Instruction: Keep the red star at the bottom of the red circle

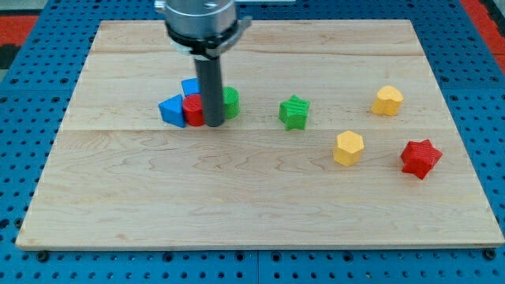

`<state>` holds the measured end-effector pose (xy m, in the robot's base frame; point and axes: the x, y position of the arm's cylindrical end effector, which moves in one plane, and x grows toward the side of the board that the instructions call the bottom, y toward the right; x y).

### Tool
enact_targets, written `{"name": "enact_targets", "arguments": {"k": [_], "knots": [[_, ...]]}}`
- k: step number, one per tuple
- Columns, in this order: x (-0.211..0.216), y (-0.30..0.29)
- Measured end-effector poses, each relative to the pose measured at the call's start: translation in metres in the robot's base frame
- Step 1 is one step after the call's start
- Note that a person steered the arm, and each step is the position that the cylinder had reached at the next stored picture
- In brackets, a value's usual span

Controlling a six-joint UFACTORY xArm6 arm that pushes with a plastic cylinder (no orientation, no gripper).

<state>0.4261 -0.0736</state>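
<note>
Red star (420, 158): seen nearest the view's bottom of all the blocks, at the far right of the wooden counter (237, 213), well apart from the cluster at the left.
Yellow block, lower (348, 147): placed just left of the red star and slightly higher in the view; a hexagon-like shape is made out.
Green star (294, 112): found near the middle of the counter, alone.
Tip (213, 124): set down in the left cluster, between the red circle and the green block, touching or just beside both.
Red circle (193, 110): partly hidden by the rod, pressed against the blue blocks.
Blue blocks: one (171, 110) lies at the red circle's left, another (190, 85) just behind it; shapes are not clearly made out.
Green block (230, 102): seen just right of the rod, partly covered.
Yellow block, upper (387, 100): placed toward the right, above the red star.
Pincer: none is carried; only a dark rod is shown.
</note>
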Motion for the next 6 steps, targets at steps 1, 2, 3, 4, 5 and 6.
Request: {"name": "enact_targets", "arguments": {"k": [1,2,3,4,5,6], "knots": [[-0.010,-0.012],[-0.020,0.028],[-0.012,0.078],[0.018,0.100],[0.094,0.112],[0.131,0.222]]}}
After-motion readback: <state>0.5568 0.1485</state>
